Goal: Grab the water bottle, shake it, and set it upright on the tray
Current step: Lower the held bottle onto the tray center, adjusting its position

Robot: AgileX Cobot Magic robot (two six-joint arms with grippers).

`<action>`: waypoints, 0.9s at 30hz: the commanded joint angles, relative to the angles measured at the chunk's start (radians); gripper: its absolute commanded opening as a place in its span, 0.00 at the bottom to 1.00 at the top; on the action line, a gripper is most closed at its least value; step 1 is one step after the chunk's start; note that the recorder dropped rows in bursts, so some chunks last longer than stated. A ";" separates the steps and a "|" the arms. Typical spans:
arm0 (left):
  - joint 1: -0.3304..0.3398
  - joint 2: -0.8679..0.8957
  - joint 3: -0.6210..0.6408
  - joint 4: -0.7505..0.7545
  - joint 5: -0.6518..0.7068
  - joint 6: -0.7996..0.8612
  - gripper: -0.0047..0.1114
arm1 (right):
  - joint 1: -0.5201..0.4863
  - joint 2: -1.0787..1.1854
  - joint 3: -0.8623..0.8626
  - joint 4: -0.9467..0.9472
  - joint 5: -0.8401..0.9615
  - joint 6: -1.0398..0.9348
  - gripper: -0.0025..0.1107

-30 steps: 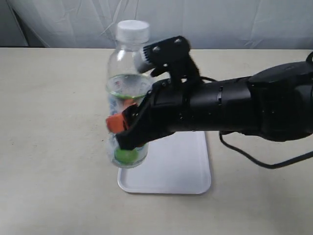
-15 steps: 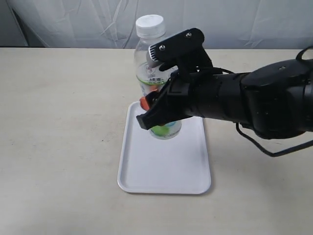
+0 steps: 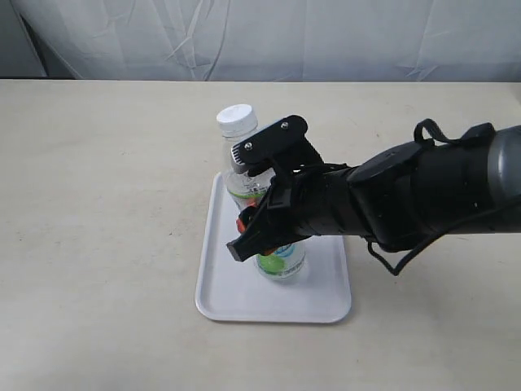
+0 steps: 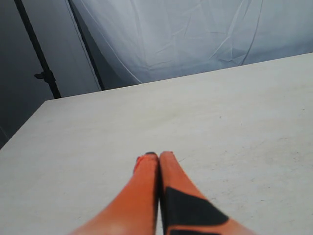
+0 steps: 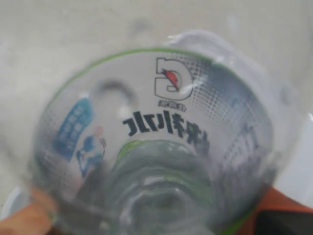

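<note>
Water bottle is in the right gripper, over the middle of the tray, base low near the tray floor; contact with the floor cannot be told from here. Bottle is tilted, white cap leaning toward the far left, base toward the near side. The claw is clamped round the bottle's mid body across the label, open only as wide as the bottle, one orange-tipped finger showing on the left side of the bottle and a black finger below it. In the right wrist view the bottle fills the picture, clear plastic with a white and green label and dark lettering, and orange pads press its sides at both lower corners. Some clear liquid sits in the bottle, with a green patch low on the label. The black right arm reaches in from the right, with a dark cable looped above it. The tray lies flat on the beige table, long side running away from me. The left gripper is out of the exterior view; in its wrist view its two orange fingers are pressed together with nothing between them, held over bare table, with a white cloth backdrop behind.
</note>
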 commanded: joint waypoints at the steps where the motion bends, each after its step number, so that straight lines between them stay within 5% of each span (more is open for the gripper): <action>1: 0.000 -0.005 0.004 -0.004 -0.004 -0.003 0.04 | -0.002 0.020 -0.010 -0.009 0.009 0.001 0.01; 17: 0.000 -0.005 0.004 -0.004 -0.004 -0.003 0.04 | -0.002 0.005 -0.012 -0.013 -0.001 0.001 0.01; 27: 0.000 -0.005 0.004 -0.004 -0.004 -0.003 0.04 | -0.002 0.003 -0.154 -0.054 -0.069 0.001 0.01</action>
